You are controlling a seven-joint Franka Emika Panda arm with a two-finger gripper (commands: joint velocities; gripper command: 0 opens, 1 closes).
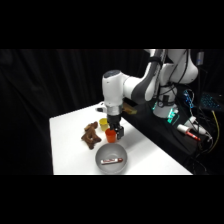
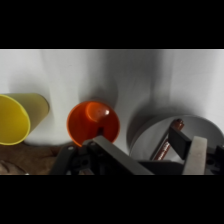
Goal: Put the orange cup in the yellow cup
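The orange cup [image 1: 110,135] stands upright on the white tabletop [image 1: 67,150], mouth up, and serves as the landmark here. The gripper [image 1: 118,133] sits low at the cup's side, nearly at rim height, its black body just to the cup's right in the side view. In the wrist view the orange cup [image 2: 93,123] lies directly ahead of the linkage, with one finger tip reaching its near rim; the fingers look spread apart, one at the cup and the other off over the bowl, and they hold nothing.

The yellow cup [image 1: 103,122] stands just behind the orange cup in the side view, close beside it but apart. In the wrist view the yellow cup [image 2: 19,118] shows to the orange cup's left with its mouth visible. So the carry, once the cup is gripped, is judged short: up and across to the neighbour.

Room is tight. The brown plush toy [image 1: 90,135] lies near the orange cup's left, and the grey bowl [image 1: 111,158], with a red-and-white object in it, sits just in front. The tabletop's right edge runs near.
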